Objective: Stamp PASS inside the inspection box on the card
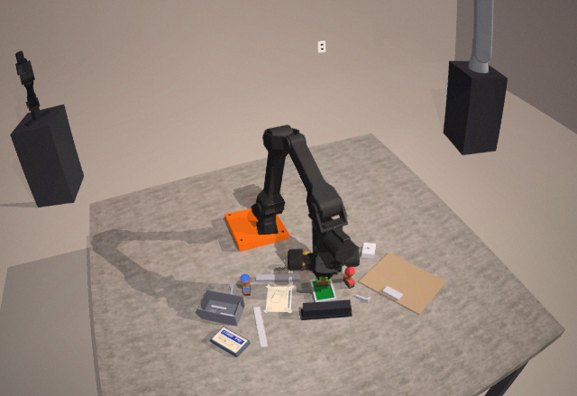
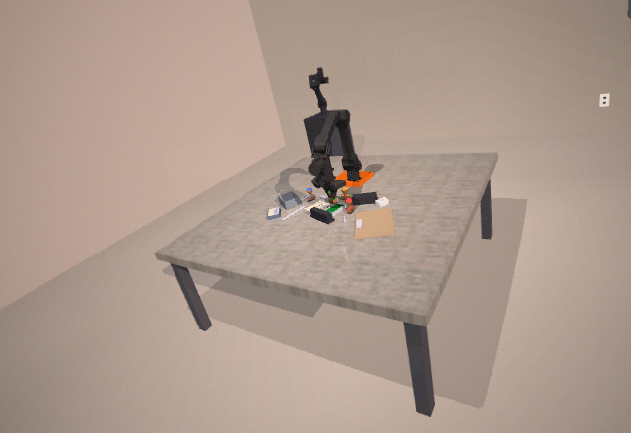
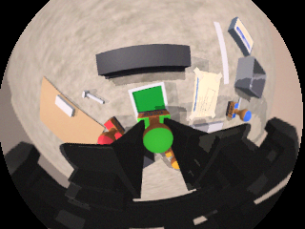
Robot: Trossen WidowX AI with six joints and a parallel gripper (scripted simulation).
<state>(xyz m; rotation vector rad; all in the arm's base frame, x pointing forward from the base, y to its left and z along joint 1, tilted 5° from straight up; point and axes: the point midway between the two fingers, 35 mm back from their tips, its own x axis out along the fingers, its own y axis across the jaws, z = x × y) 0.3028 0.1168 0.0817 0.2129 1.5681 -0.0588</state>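
My gripper point(image 1: 322, 276) point(image 2: 329, 195) point(image 3: 154, 122) is shut on the green-knobbed PASS stamp point(image 1: 322, 281) point(image 3: 156, 139), held upright. The stamp's foot is over the near-arm edge of the green ink pad point(image 1: 325, 292) point(image 2: 334, 208) point(image 3: 147, 98); I cannot tell whether it touches. The cream card point(image 1: 279, 299) point(image 2: 318, 205) point(image 3: 205, 92) with its printed box lies flat just left of the pad in the top view. No print shows on it at this size.
A red-knobbed stamp point(image 1: 349, 276) point(image 3: 112, 134) and a blue-knobbed stamp point(image 1: 244, 283) point(image 3: 242, 114) stand on either side. A black block point(image 1: 325, 309) point(image 3: 144, 59) lies in front of the pad. A cardboard sheet point(image 1: 409, 289), a grey tray point(image 1: 220, 307), a blue-white box point(image 1: 229, 340) and a white strip point(image 1: 260, 326) lie around.
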